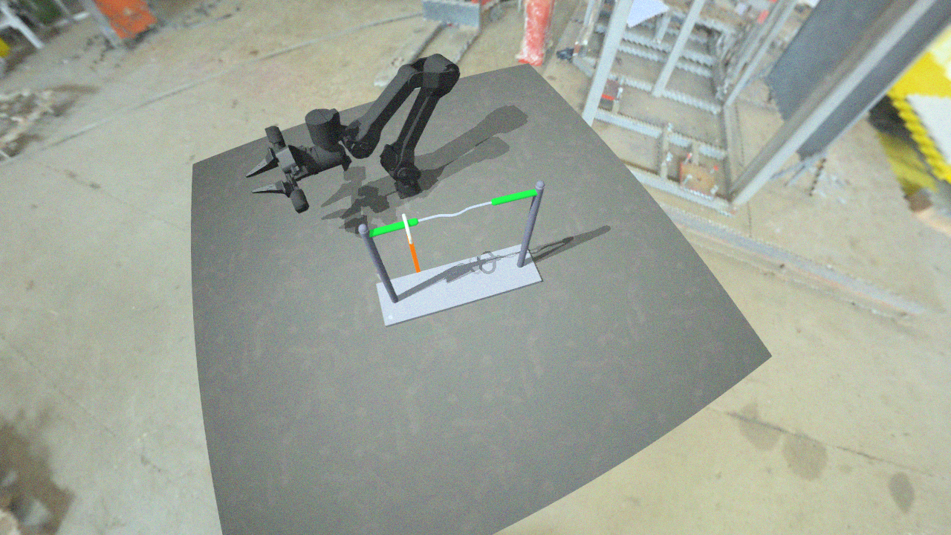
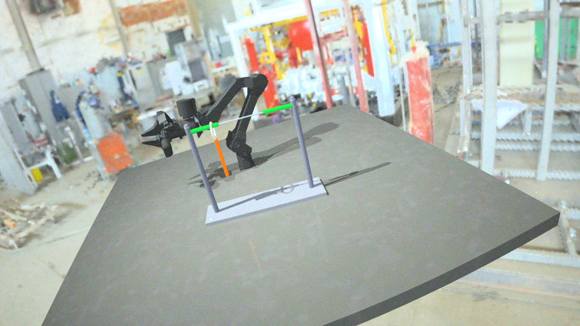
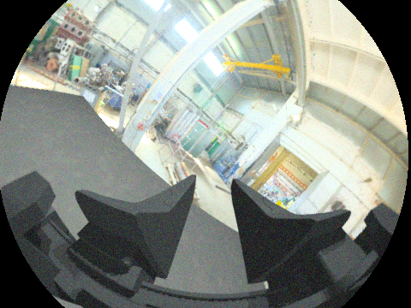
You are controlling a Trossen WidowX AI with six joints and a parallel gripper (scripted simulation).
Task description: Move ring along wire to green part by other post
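The white ring (image 1: pixel 408 234) (image 2: pixel 214 134) hangs around the left green part (image 1: pixel 385 229) (image 2: pixel 198 129), close to its inner end. Its orange handle (image 1: pixel 414 257) (image 2: pixel 221 158) points down. The thin grey wire (image 1: pixel 452 215) (image 2: pixel 243 117) runs to the right green part (image 1: pixel 513 197) (image 2: pixel 277 108). My gripper (image 1: pixel 250 184) (image 2: pixel 142 138) (image 3: pixel 213 180) is partly open and empty, raised left of the ring and away from it, its fingers pointing left in the top and exterior views. Neither ring nor handle shows in the wrist view.
The left post (image 1: pixel 380 269) (image 2: pixel 201 170) and right post (image 1: pixel 529 229) (image 2: pixel 302 146) stand on a pale base plate (image 1: pixel 465 293) (image 2: pixel 263 207). My arm's base stands on the dark table (image 1: pixel 465 412) (image 2: pixel 324 251) behind the wire frame.
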